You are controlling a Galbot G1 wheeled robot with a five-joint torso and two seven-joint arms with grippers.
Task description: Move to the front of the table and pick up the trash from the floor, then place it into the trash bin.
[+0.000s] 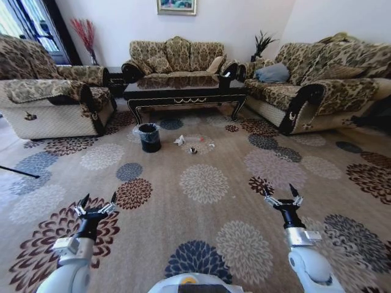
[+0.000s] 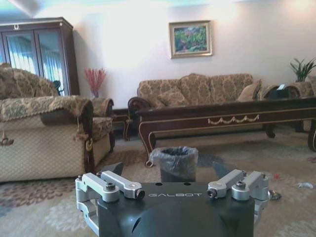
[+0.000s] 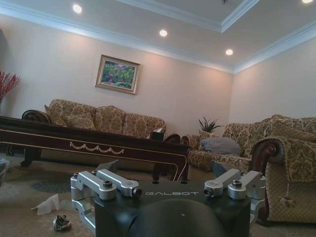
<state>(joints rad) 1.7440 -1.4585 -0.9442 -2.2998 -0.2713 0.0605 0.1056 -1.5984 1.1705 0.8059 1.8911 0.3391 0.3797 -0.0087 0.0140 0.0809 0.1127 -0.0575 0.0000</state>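
Well short of the table, both the left gripper and right gripper hung with fingers spread, the trash beside the trash bin.

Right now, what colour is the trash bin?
Black, lined with a clear crinkled bag; the trash bin shows best in the left wrist view.
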